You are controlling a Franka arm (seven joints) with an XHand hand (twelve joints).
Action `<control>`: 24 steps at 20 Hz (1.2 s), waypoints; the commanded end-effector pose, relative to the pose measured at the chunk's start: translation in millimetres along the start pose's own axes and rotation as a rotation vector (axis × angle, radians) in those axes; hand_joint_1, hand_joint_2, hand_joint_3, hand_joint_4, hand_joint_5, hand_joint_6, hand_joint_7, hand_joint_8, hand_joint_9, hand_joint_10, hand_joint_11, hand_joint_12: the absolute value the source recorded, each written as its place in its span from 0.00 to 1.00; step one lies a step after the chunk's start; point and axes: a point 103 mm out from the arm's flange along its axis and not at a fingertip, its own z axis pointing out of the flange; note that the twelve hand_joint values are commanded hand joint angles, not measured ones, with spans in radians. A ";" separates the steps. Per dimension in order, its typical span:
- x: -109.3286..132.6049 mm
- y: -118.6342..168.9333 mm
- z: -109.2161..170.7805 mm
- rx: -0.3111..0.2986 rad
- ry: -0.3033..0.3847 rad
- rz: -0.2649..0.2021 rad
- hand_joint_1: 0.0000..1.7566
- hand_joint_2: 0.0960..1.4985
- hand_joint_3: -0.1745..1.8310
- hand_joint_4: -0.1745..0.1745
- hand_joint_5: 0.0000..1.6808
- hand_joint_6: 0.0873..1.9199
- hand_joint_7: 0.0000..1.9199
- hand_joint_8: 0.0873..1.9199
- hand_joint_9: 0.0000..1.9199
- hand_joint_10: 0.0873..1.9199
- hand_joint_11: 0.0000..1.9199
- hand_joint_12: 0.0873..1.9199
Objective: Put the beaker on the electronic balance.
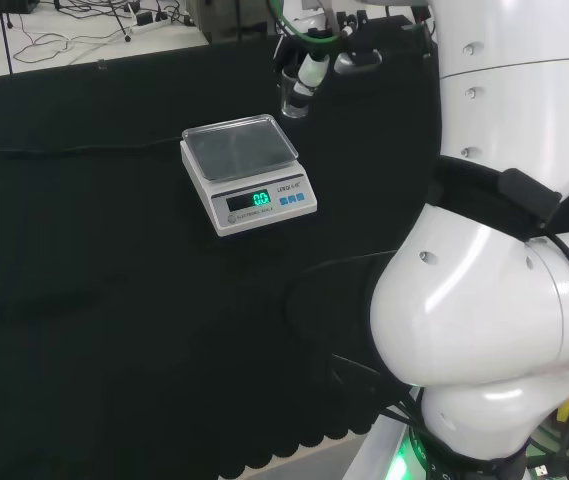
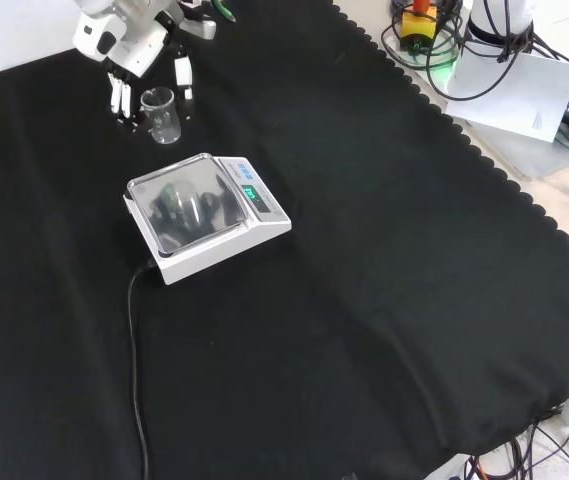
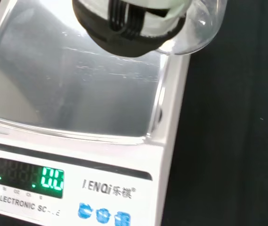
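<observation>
A black cloth (image 2: 364,300) with a scalloped edge covers the bench, and past that edge in the front view lie tangled cables (image 2: 434,45) and a white sheet of paper (image 2: 519,95).

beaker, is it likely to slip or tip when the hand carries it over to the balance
The beaker looks like clear, smooth glass, so probably slippery and breakable. It looks empty, so likely light. It is taller than wide, held by the hand beside the balance; it could tip if set down tilted.

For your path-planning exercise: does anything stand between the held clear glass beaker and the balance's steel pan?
Nothing visible. The hand holds the clear glass beaker beside the white electronic balance; its pan is bare.
</observation>
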 end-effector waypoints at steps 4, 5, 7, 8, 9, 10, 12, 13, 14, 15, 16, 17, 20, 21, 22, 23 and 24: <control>29.6 28.1 11.2 0.029 -0.006 -0.063 0.77 0.77 0.09 0.00 0.48 0.63 0.36 0.66 0.51 0.60 0.55 0.41; 30.8 29.9 12.8 0.029 -0.009 -0.064 0.77 0.77 0.09 0.00 0.48 0.63 0.36 0.66 0.51 0.59 0.55 0.41; 32.7 33.5 16.4 0.030 -0.006 -0.069 0.77 0.77 0.09 0.00 0.48 0.63 0.36 0.66 0.51 0.59 0.55 0.41; 34.1 35.3 18.5 0.031 -0.007 -0.071 0.77 0.77 0.09 0.00 0.48 0.63 0.36 0.65 0.51 0.59 0.55 0.41; 35.6 36.8 20.5 0.032 -0.010 -0.073 0.77 0.77 0.09 0.00 0.48 0.63 0.36 0.65 0.51 0.60 0.55 0.41; 38.0 38.6 23.0 0.033 -0.010 -0.079 0.77 0.77 0.09 0.00 0.48 0.63 0.36 0.65 0.51 0.60 0.55 0.41; 42.8 42.6 27.6 0.040 -0.011 -0.089 0.77 0.77 0.09 0.00 0.48 0.63 0.37 0.65 0.51 0.59 0.55 0.41; 44.5 44.8 29.2 0.043 -0.015 -0.091 0.77 0.77 0.09 0.00 0.48 0.63 0.37 0.65 0.51 0.59 0.55 0.41; 46.0 46.6 30.5 0.045 -0.016 -0.092 0.77 0.77 0.09 0.00 0.48 0.63 0.37 0.65 0.51 0.59 0.55 0.41; 47.1 47.2 30.9 0.045 -0.016 -0.093 0.77 0.77 0.09 0.00 0.48 0.63 0.37 0.65 0.51 0.59 0.55 0.41; 47.8 47.8 31.2 0.046 -0.015 -0.093 0.77 0.77 0.09 0.00 0.48 0.63 0.37 0.65 0.51 0.59 0.55 0.41; 48.2 48.3 31.7 0.049 -0.016 -0.093 0.77 0.77 0.09 0.00 0.48 0.63 0.37 0.65 0.51 0.59 0.55 0.41; 49.9 53.5 36.2 0.058 -0.014 -0.095 0.77 0.77 0.09 0.00 0.48 0.63 0.37 0.65 0.52 0.59 0.55 0.41; 50.7 55.6 37.9 0.059 -0.012 -0.097 0.77 0.77 0.09 0.00 0.48 0.63 0.37 0.65 0.52 0.59 0.55 0.41; 51.1 56.9 39.0 0.059 -0.010 -0.099 0.77 0.77 0.09 0.00 0.48 0.62 0.37 0.65 0.52 0.59 0.55 0.41; 50.8 57.7 39.7 0.059 -0.011 -0.098 0.77 0.77 0.09 0.00 0.48 0.62 0.37 0.65 0.52 0.59 0.55 0.41; 50.7 57.5 40.1 0.058 -0.008 -0.099 0.77 0.77 0.09 0.00 0.48 0.62 0.37 0.65 0.52 0.59 0.55 0.41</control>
